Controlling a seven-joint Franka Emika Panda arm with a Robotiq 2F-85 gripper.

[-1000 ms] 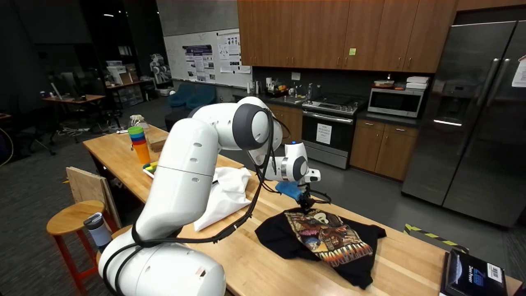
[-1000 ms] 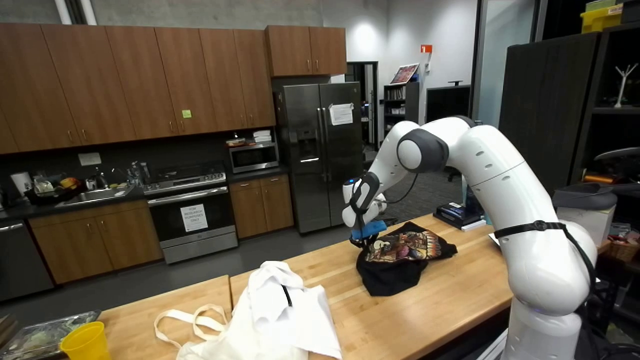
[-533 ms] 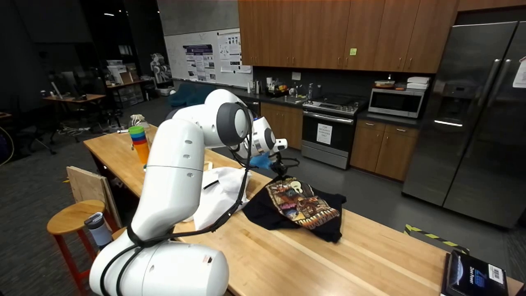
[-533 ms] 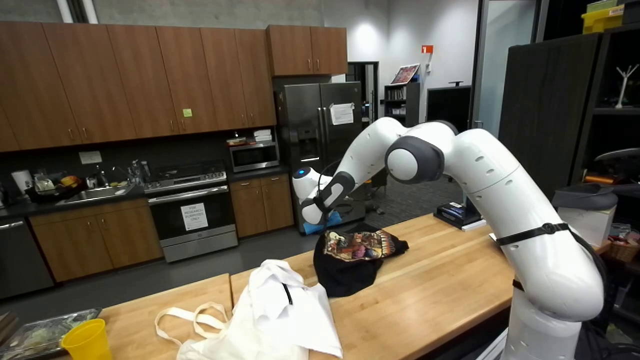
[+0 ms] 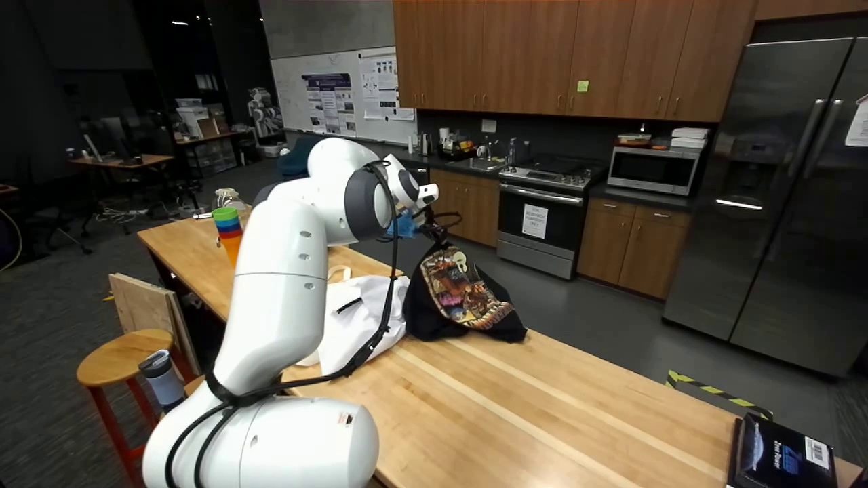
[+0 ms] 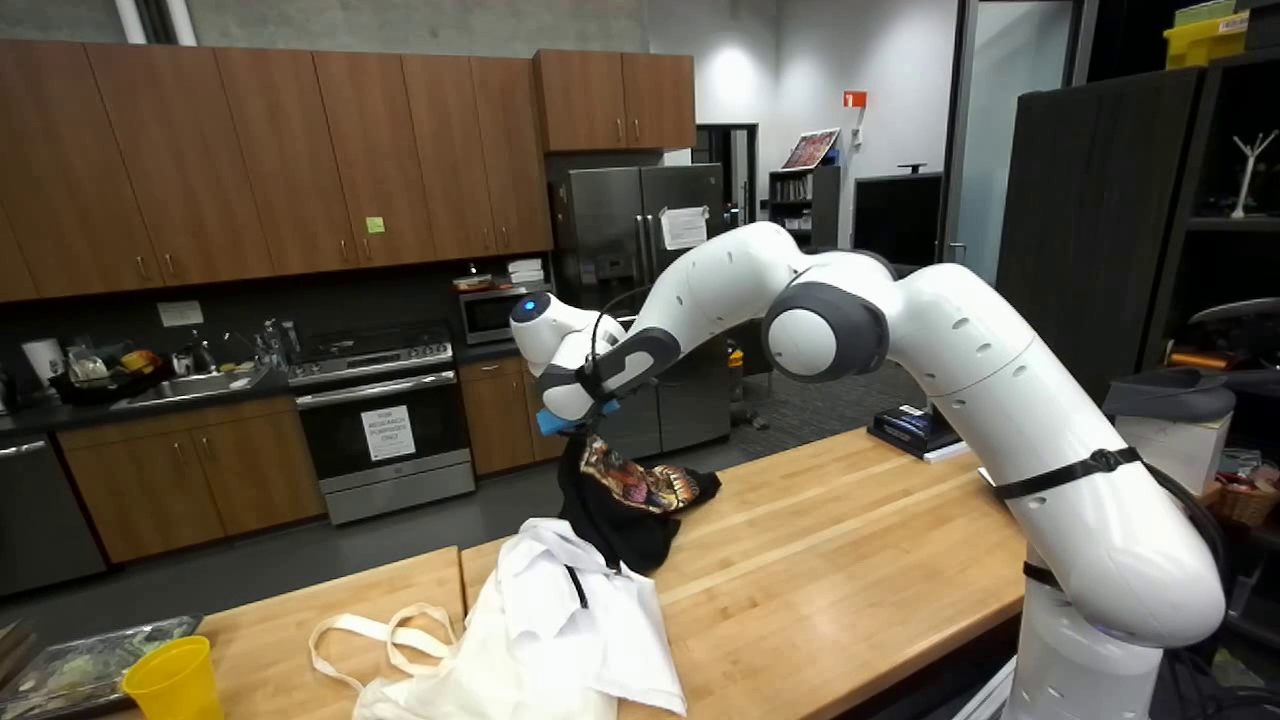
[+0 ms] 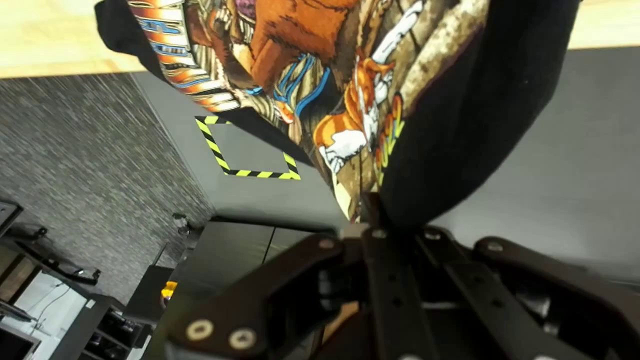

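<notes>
My black metal tool (image 7: 389,220) clamps the raised end of a black fabric garment (image 5: 462,293) with colourful print. Just beside the crumpled white cloth heap (image 6: 600,640), I see its lower part resting on the pale wooden surface (image 5: 529,420).

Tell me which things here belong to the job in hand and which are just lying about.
Job in hand:
Black printed shirt, its lower part resting on the table
Fingers, clamped on the shirt's upper end

Apparently just lying about:
White cloth, though close to the shirt
Stack of cups
Yellow cup
Black box
Tumbler
</notes>
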